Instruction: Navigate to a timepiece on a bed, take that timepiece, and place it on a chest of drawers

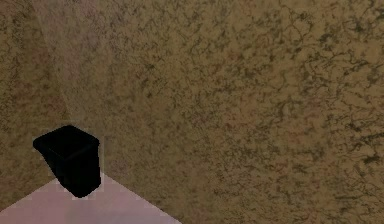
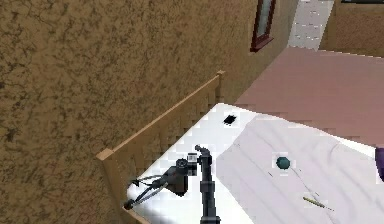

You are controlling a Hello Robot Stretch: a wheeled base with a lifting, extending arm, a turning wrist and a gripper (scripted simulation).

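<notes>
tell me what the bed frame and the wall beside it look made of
Bed frame: probably light wood with a matte finish; it is pale tan with plain straight rails. Wall: rough brown plaster or cork, hard to tell which; the surface is mottled and speckled with no sheen.

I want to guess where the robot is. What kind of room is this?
Most likely a bedroom. There is a bed with a white sheet, a wooden rail along its end beside the brown wall, and a dark bin standing on the floor by a wall.

Dark square arm [image 2: 209, 195], 2 white black-marked squares [image 2: 192, 159], dark thin-fingered tool [image 2: 133, 193]
</notes>
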